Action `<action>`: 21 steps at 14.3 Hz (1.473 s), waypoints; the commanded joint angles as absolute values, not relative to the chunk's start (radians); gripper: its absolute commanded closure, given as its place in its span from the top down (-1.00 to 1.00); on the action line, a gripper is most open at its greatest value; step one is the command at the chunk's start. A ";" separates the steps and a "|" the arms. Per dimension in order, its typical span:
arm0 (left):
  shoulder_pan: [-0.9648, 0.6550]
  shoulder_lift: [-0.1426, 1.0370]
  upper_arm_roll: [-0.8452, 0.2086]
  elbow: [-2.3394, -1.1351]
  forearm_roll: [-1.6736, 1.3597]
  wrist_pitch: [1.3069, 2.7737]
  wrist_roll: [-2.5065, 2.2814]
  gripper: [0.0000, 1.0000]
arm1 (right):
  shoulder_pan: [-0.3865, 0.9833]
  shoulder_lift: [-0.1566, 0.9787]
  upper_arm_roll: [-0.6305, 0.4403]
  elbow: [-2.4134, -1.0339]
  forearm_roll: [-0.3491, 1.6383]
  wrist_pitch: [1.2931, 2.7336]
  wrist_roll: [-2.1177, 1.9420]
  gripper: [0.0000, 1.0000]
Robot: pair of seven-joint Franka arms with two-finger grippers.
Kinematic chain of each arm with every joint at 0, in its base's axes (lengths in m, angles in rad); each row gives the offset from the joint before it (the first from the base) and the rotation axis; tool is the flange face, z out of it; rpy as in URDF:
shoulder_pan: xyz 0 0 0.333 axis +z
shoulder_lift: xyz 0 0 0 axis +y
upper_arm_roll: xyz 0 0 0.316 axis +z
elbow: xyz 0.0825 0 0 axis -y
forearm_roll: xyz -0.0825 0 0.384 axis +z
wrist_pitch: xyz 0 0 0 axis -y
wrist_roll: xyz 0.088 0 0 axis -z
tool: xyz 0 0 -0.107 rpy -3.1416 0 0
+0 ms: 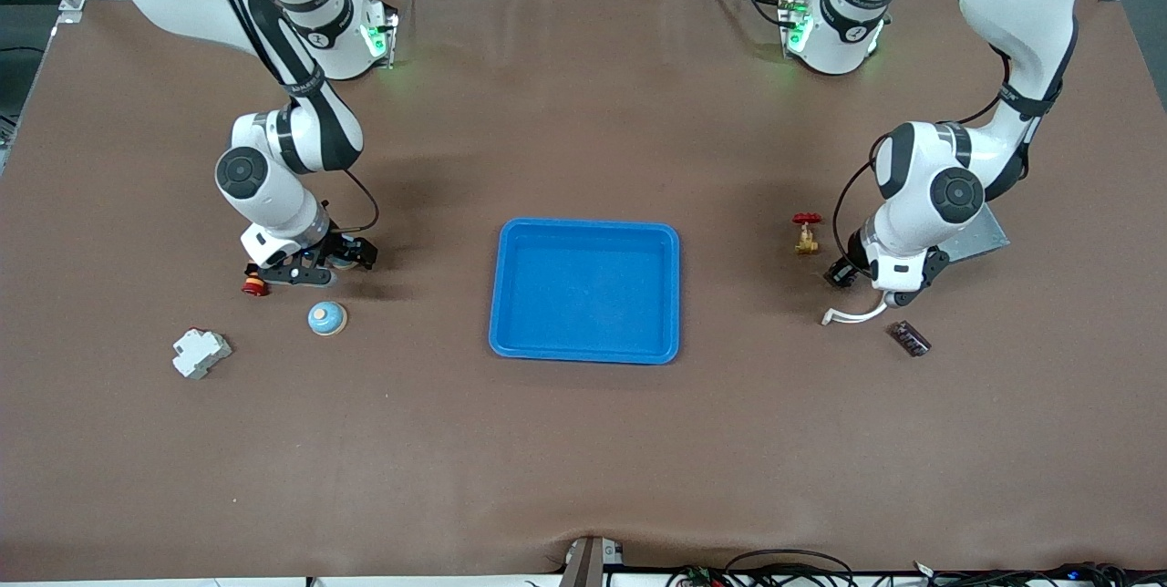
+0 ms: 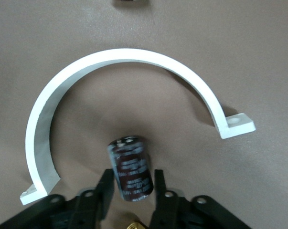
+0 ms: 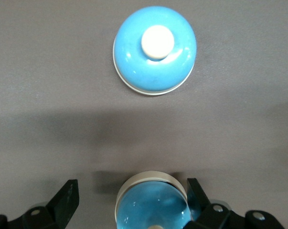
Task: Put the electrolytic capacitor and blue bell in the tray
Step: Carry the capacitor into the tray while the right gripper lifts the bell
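Left gripper (image 2: 129, 183) clamps capacitor (image 2: 130, 167); right gripper (image 3: 132, 200) apparently waits.

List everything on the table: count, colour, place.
tray: one, blue, table's middle
bell: one, blue, inside right claw
second bell: one, blue, nearer the front camera
capacitor: one, black, in left claw
clamp: one, white, curving around capacitor
valve: one, brass and red, beside left arm
button: one, red, beside right claw
block: one, pale grey, right arm's end
dark part: one, blackish, beside clamp
box: one, grey, under left arm
left claw: shut on capacitor
right claw: open around bell
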State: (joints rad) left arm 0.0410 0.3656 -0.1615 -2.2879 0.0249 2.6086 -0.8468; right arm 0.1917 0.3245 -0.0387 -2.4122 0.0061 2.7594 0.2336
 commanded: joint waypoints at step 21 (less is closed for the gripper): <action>-0.382 0.485 -0.186 -1.786 0.029 2.287 -1.501 -1.00 | 0.192 0.331 -0.052 -2.445 -0.017 2.749 0.140 -0.64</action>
